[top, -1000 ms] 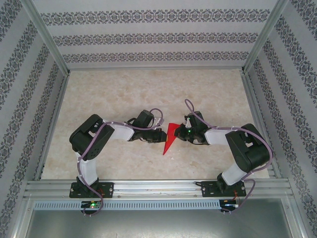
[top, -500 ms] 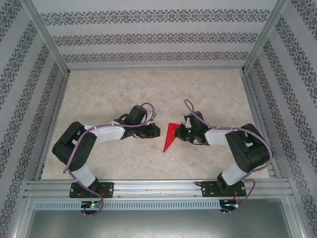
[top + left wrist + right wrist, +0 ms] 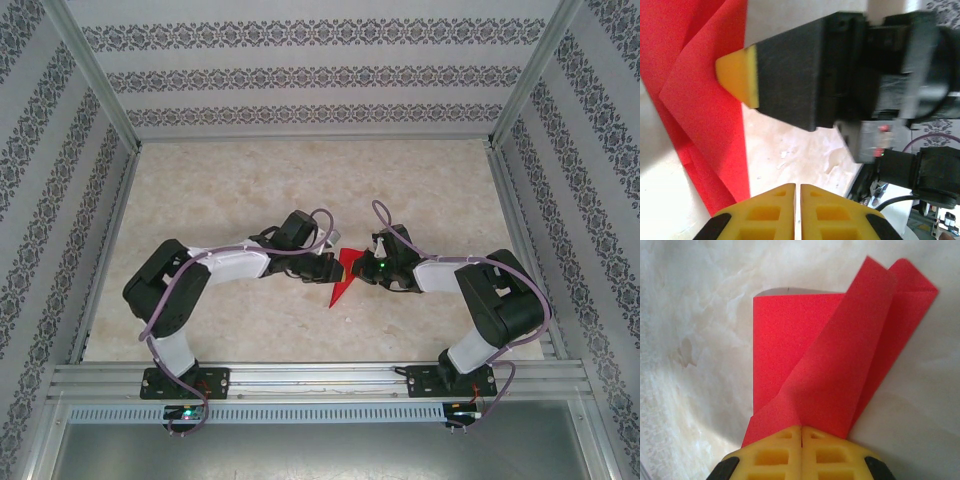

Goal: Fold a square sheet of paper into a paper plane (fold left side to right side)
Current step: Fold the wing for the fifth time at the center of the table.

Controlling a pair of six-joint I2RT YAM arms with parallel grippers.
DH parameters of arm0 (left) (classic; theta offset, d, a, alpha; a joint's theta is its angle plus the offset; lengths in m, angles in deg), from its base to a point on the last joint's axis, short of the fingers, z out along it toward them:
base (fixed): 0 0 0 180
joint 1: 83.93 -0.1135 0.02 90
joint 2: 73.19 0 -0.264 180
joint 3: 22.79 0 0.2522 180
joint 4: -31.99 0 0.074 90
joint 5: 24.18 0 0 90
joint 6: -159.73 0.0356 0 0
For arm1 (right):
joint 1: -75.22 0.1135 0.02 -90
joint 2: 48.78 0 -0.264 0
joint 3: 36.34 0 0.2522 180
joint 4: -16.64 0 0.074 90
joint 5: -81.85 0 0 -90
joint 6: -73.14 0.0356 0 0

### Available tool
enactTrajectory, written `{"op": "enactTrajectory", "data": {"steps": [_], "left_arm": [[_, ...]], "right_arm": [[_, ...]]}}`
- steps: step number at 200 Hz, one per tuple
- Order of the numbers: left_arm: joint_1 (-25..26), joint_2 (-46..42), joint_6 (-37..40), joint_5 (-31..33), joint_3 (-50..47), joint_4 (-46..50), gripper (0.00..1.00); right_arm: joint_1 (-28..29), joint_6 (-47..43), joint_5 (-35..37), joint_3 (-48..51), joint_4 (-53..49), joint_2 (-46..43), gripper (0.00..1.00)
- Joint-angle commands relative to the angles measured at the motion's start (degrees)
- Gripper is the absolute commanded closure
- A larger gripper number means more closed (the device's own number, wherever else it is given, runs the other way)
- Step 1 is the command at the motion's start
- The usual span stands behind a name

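The square sheet of paper (image 3: 340, 287) is bright red and folded into a narrower pointed shape, lying on the marble table between the two grippers. In the right wrist view the paper (image 3: 830, 370) has one flap lifted, and my right gripper (image 3: 801, 431) is shut on its near edge. My right gripper (image 3: 363, 268) sits at the paper's right side. My left gripper (image 3: 328, 267) is at the paper's left edge. In the left wrist view the left gripper (image 3: 800, 189) is shut with nothing between its yellow pads, and the paper (image 3: 705, 115) lies to the left of them. The right gripper's yellow fingertip (image 3: 737, 75) rests over the paper.
The marble tabletop (image 3: 300, 180) is bare toward the back. Patterned walls (image 3: 310, 75) enclose it at the rear and on both sides. An aluminium rail (image 3: 320, 380) runs along the near edge by the arm bases.
The left arm drew back to the left, then swung right again to the paper's left edge, and its jaws narrowed. The right arm and the paper stayed put.
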State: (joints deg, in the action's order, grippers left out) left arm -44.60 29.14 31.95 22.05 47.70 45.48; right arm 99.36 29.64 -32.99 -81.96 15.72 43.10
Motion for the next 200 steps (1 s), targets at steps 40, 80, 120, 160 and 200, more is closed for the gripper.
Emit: {"op": "enactTrajectory", "data": {"steps": [40, 80, 120, 160, 200], "left_arm": [[1.1, 4.2, 0.1, -0.6, 0.5, 1.8, 0.92], [1.5, 5.3, -0.7, -0.4, -1.0, 0.8, 0.92], [2.0, 6.2, -0.7, 0.4, -2.0, 0.8, 0.93], [2.1, 6.7, -0.1, 0.8, -2.0, 1.7, 0.93], [2.2, 7.0, 0.9, 2.5, -2.4, 3.3, 0.93]], "right_arm": [[0.9, -0.6, 3.8, 1.7, -6.6, 2.5, 1.0], [1.0, -0.9, 3.7, 1.3, -7.2, 2.7, 1.0], [1.1, -0.9, 3.8, 1.1, -7.4, 2.9, 1.0], [1.3, -0.9, 3.8, 0.6, -7.8, 3.0, 1.0], [1.5, -0.9, 3.6, 0.1, -8.1, 2.7, 1.0]]}}
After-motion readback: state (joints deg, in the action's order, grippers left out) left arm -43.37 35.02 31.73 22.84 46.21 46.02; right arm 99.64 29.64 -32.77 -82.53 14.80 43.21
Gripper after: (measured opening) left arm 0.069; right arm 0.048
